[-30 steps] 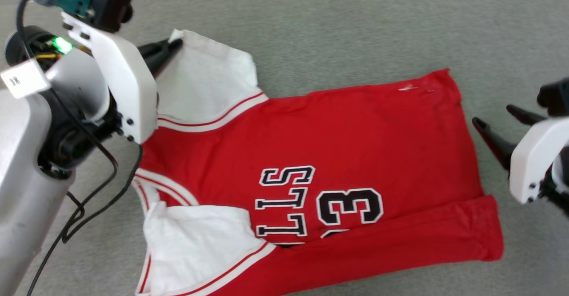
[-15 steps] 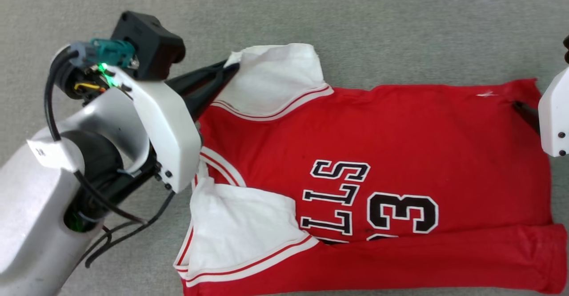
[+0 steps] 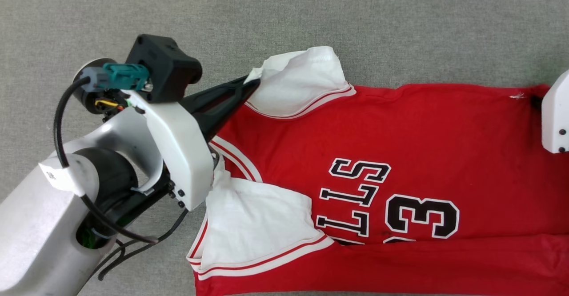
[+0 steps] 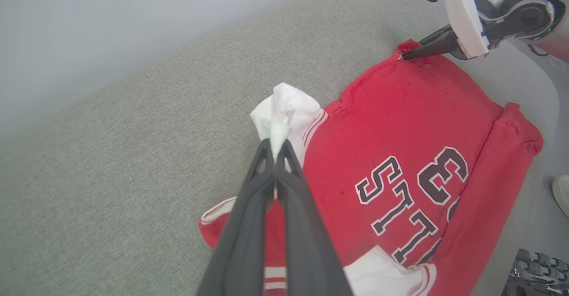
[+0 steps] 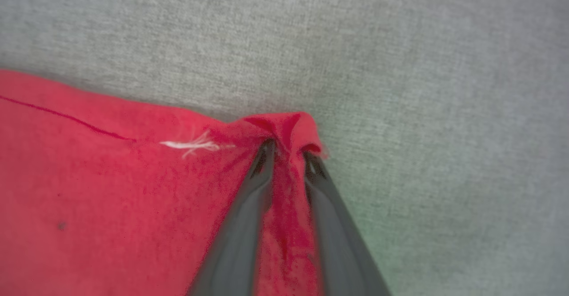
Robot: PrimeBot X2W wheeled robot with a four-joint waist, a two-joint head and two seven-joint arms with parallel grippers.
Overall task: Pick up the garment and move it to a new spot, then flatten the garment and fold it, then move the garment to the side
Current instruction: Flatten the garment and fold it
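A plain indoor room, its kind unclear. A grey woven fabric surface (image 3: 400, 20) meets a bare pale wall (image 4: 111, 20).

A grey woven-fabric counter (image 3: 400, 25) spreads across the scene, and a plain pale wall (image 4: 111, 29) stands behind its far edge. Off its right side is a smoother grey floor (image 4: 540, 225). There a white rounded object (image 4: 561, 194), cropped at the frame edge, lies close to a dark ridged item (image 4: 535, 271).

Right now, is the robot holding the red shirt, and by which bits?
Yes, the jersey is held twice: the left gripper pinches the tip of a white sleeve, and the right gripper pinches a red hem corner.
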